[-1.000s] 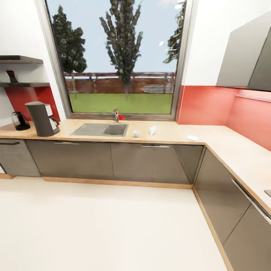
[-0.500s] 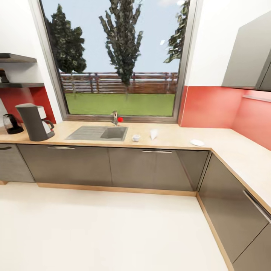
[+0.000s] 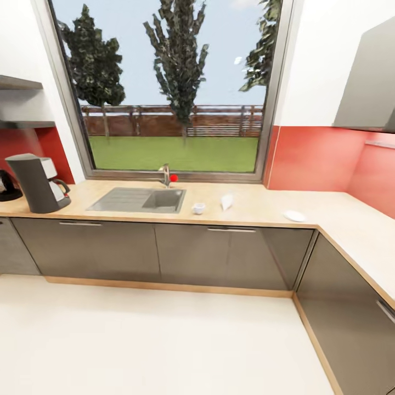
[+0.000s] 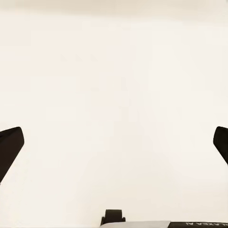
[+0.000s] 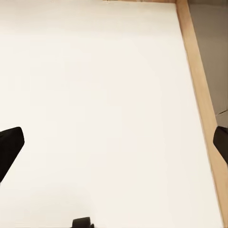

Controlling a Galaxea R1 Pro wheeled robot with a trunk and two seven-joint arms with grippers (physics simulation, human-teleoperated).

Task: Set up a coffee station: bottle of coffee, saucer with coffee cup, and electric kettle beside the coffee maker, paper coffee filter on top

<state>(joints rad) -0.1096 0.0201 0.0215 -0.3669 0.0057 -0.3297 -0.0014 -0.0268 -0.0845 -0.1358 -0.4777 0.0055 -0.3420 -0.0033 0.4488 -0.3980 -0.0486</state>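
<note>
While both arms hang over the pale floor (image 4: 114,71), left gripper (image 4: 114,142) and right gripper (image 5: 114,142) wide open and holding nothing, coffee maker (image 3: 34,182) and electric kettle (image 3: 6,185) at left edge of the countertop (image 3: 263,206), coffee cup (image 3: 198,208), paper coffee filter (image 3: 226,201) and saucer (image 3: 294,215) right of the sink (image 3: 137,199), kitchen shelf (image 3: 22,124) in upper left.
</note>
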